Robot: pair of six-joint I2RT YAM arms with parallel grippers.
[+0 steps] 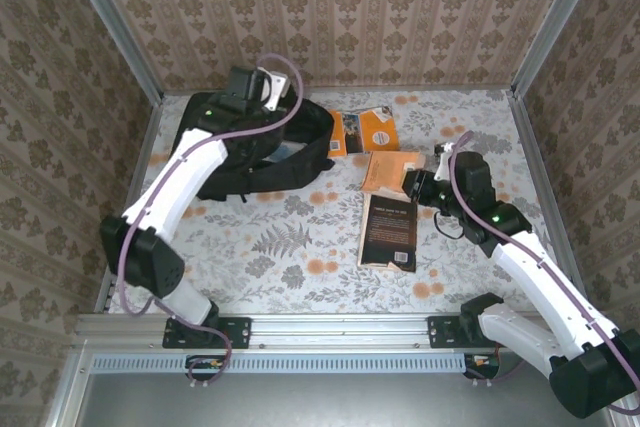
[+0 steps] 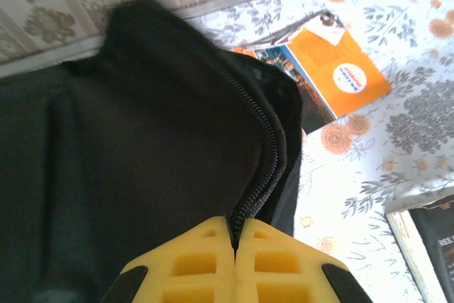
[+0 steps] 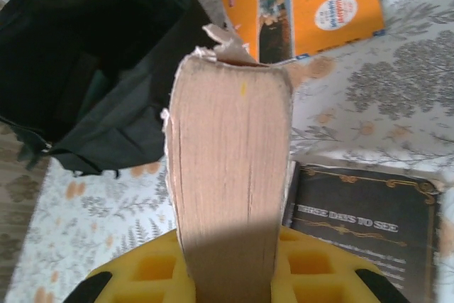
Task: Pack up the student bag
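Where the left wrist camera looked down, the left fingers (image 2: 191, 264) were clenched on the zipper edge (image 2: 259, 168) of the student bag (image 2: 142, 140), its black fabric covering the frame's left. In the right wrist view, the right fingers (image 3: 152, 267) grasped a thick paperback (image 3: 227, 175), with an orange book (image 3: 312, 8) at upper right and a black book (image 3: 365, 225) at lower right. From above, the bag lay at the upper left of the floral surface (image 1: 280, 247).

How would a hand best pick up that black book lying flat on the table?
Probably by the black book's right long edge, coming from the right: it lies flat, too broad to span, and that edge faces bare table.
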